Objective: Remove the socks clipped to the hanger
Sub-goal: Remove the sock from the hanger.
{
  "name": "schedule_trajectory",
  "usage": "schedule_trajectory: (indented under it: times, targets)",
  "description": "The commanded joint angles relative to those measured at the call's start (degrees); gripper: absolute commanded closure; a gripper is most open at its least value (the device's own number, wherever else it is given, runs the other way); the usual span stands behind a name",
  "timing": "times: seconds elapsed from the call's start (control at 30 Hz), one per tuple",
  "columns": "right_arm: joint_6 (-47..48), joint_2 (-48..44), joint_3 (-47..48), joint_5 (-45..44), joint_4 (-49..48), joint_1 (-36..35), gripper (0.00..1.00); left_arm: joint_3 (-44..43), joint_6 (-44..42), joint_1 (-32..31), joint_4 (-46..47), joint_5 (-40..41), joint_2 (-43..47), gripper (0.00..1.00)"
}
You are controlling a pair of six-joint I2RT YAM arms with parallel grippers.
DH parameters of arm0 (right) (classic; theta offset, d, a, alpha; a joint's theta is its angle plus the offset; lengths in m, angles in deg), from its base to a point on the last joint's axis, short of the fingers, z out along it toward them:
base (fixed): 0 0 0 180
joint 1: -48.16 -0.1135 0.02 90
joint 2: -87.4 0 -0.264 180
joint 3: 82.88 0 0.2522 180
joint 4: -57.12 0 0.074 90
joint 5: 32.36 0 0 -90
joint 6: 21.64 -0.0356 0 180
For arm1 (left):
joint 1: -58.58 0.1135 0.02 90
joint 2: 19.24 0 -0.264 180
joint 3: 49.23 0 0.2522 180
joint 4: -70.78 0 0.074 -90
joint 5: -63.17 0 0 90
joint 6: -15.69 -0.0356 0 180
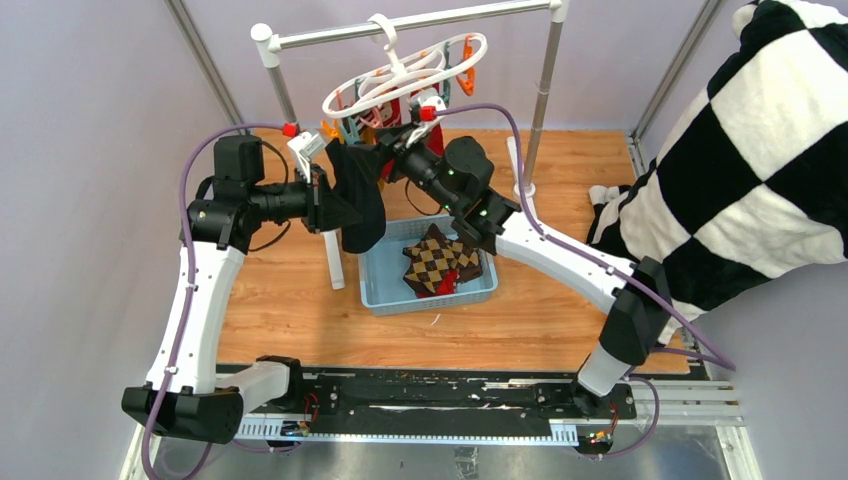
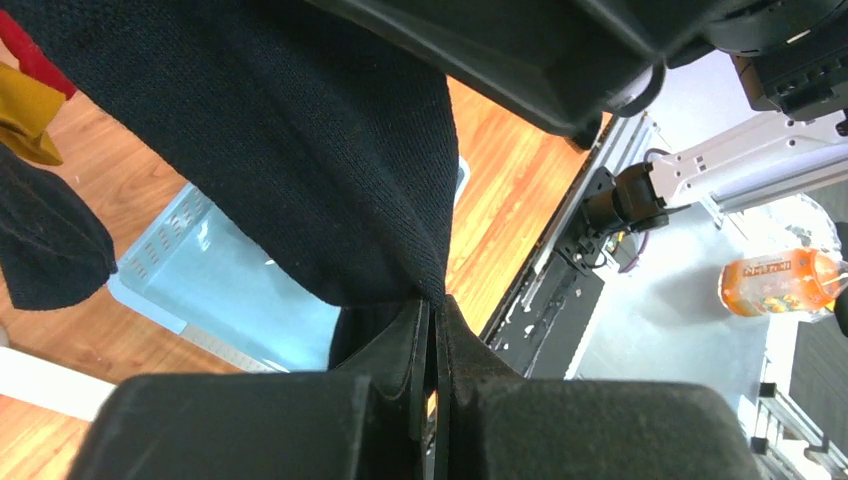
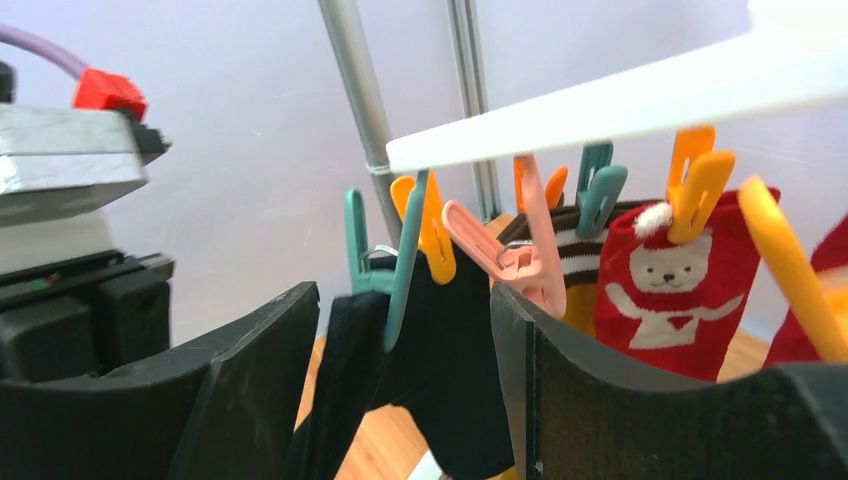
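Dangling from the white ring hanger (image 3: pixel 640 95), running long and steep down toward the left arm: a plain black knit sock (image 2: pixel 300 150). Being pinched at its lower end by the left gripper (image 2: pixel 432 330), jaws pressed together. Being straddled up top, at the teal peg (image 3: pixel 405 260) directly ahead, by the right gripper (image 3: pixel 400 300), jaws spread.

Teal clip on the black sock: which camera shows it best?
Right wrist view: the teal clip hangs close up on the black sock, between the right gripper's open fingers. Top view: clips too small to tell apart. Left wrist view: only sock cloth, no clip.
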Motion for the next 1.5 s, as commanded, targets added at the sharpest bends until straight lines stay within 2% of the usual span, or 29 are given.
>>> schedule_trajectory:
  times: [0.0,0.27,0.4,0.5,0.67,0.7,0.77,0.87,1.0,1.17,1.3,1.47]
  targets:
    - [4.3,4.5,7.6,-1.0,1.5,-0.5,0.32,-1.7,1.4,-0.6,1.2,1.0,0.9,1.00]
    - [6.7,10.7,16.9,-0.9,3.9,-0.5,0.39,-2.1,1.6,-0.7,1.2,1.3,1.2,1.00]
    - [8.0,12.5,19.9,-1.1,4.9,-0.5,0.47,-2.0,1.6,-0.7,1.2,1.5,1.4,1.00]
    - [8.1,13.2,21.3,-0.8,5.0,-0.4,0.61,-1.9,1.6,-0.7,1.2,1.6,1.5,1.00]
    - [7.8,13.3,22.2,0.0,5.6,-0.3,0.95,-1.8,1.6,-0.7,1.1,2.3,1.6,1.00]
    - [7.7,13.1,22.1,0.3,5.7,-0.3,0.99,-1.7,1.5,-0.7,1.1,2.5,1.7,1.00]
    - [7.6,12.6,21.6,0.8,5.6,-0.2,1.00,-1.4,1.3,-0.6,1.2,2.7,1.8,1.00]
    - [6.2,11.7,20.7,2.4,5.9,0.3,0.93,-0.5,1.0,-0.6,1.2,2.7,2.2,1.00]
    - [2.0,9.4,17.6,8.0,5.4,1.9,0.48,1.3,0.1,-0.6,1.2,3.1,3.5,1.00]
    - [-1.8,3.7,8.3,22.4,2.3,4.3,0.23,2.2,-2.7,-0.7,1.2,3.7,5.3,1.00]
    - [-2.9,-2.4,-2.2,37.1,-0.4,6.4,0.16,2.6,-4.6,-0.7,1.2,3.5,6.6,1.00]
    - [-4.8,-6.7,-11.5,49.5,-4.6,8.3,0.16,3.3,-6.4,-0.7,1.3,2.6,7.6,1.00]
